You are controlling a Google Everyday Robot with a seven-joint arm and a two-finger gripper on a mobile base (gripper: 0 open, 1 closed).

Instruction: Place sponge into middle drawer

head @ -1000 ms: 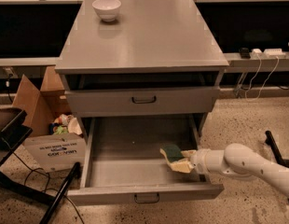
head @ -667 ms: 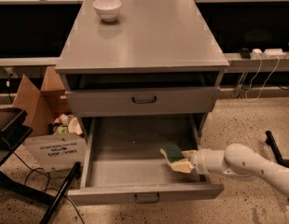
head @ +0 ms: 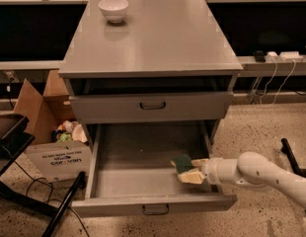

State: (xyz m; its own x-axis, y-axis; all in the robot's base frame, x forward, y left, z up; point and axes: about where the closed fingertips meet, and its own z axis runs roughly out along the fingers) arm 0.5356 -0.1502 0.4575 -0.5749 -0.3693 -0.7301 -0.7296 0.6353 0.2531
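Note:
The middle drawer (head: 118, 181) is pulled wide open, a shallow grey tray with a dark loop handle at its front. The sponge (head: 183, 164), dark green face showing, sits inside the drawer at its right side. My gripper (head: 193, 171) reaches in from the right on a white arm, over the drawer's right part, its pale fingers (head: 191, 177) right against the sponge. Whether the sponge rests on the drawer floor or hangs in the fingers is not clear. The grey drawer above (head: 152, 105) is shut.
A white bowl (head: 113, 9) stands at the back left of the cabinet top (head: 153, 38). An open cardboard box (head: 49, 132) with items sits on the floor at left. A dark stand (head: 15, 147) and leg cross the lower left. Cables hang at right.

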